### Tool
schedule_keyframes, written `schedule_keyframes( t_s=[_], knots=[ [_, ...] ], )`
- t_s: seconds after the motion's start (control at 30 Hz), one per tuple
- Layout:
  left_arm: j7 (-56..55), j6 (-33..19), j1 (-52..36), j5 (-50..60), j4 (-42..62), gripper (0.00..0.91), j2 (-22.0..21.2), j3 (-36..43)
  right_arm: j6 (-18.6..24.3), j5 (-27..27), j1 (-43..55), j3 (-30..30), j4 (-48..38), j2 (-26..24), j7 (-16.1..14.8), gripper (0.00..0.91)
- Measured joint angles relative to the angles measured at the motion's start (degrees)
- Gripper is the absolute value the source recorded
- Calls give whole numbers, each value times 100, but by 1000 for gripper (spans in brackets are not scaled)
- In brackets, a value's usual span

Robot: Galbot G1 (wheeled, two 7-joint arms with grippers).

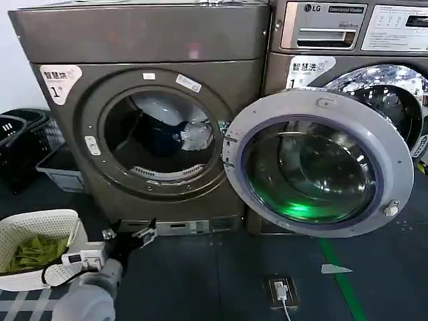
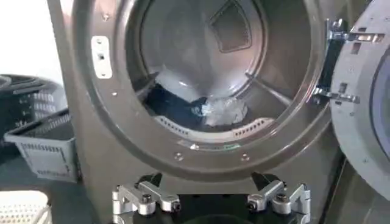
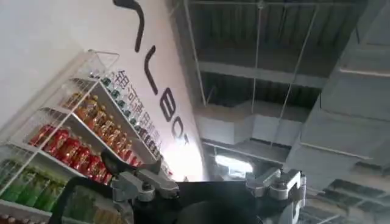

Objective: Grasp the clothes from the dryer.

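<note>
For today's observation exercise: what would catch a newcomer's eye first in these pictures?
The dryer stands with its glass door swung wide to the right. Inside the drum lie the clothes, dark navy beside a pale piece. The left claw waits open, low before the machine, next to a white basket.

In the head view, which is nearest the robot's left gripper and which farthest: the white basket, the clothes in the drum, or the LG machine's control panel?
From the left gripper, low in front of the bronze-grey dryer:
1. White woven plastic basket, beside the arm on the robot's left.
2. Dark navy and white clothes, up inside the drum.
3. White control panel of the LG machine, far upper right.
</note>
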Motion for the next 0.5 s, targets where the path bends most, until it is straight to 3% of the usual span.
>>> schedule_keyframes(
  t_s=[0.5],
  knots=[
    [19, -24, -10, 37, -17, 907, 3, 51, 62, 165, -79, 70, 19, -3, -3, 907]
  ],
)
